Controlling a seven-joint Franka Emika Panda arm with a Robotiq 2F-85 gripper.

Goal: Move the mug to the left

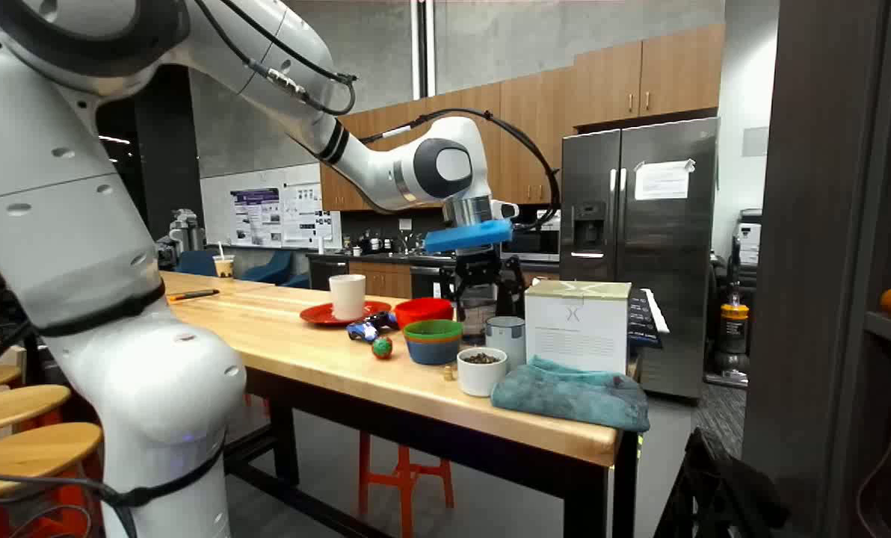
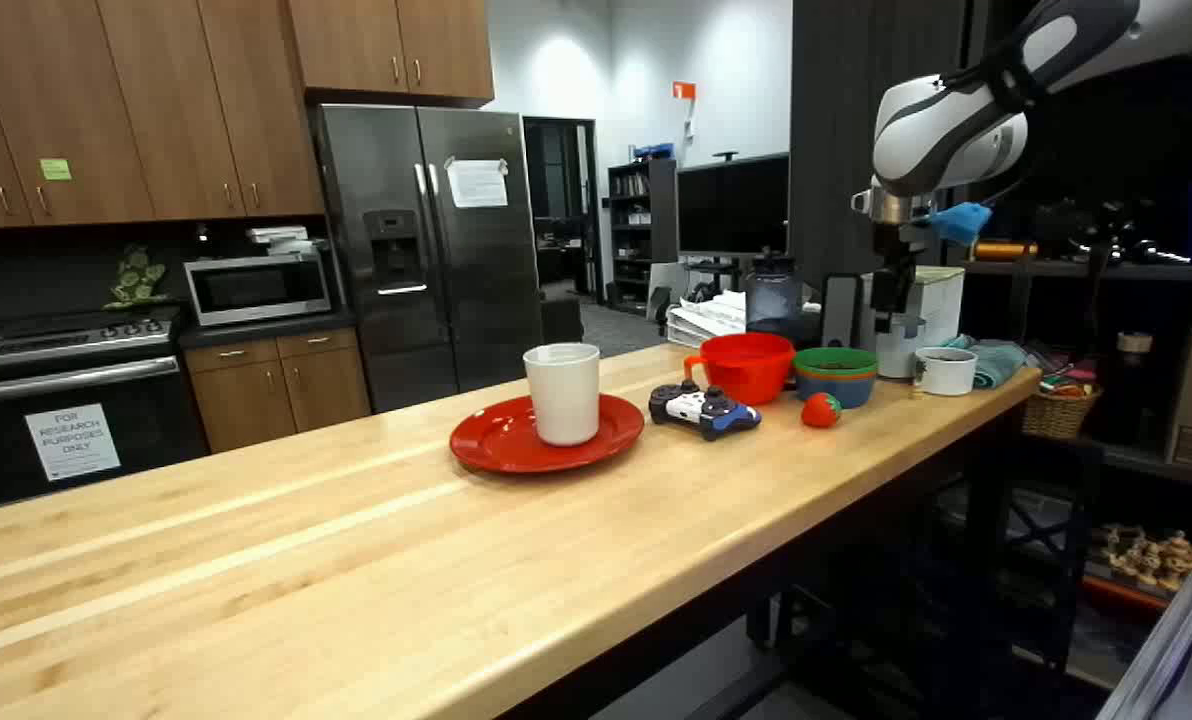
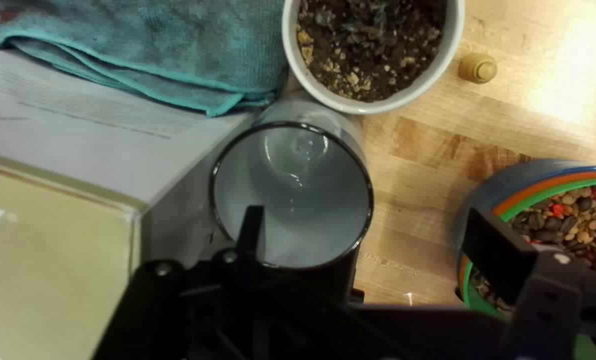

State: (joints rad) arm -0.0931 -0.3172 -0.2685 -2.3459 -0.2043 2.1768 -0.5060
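On red plate [image 2: 496, 440], white mug [image 2: 563, 396], hand [image 1: 484, 308] well apart

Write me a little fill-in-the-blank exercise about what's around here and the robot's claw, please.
The white mug stands on a plate coloured ____.
The top one of the nested bowls is ____.
The gripper is ____, not shut.
The refrigerator has ____ tall doors, side by side.

Missing words: red; green; open; two.
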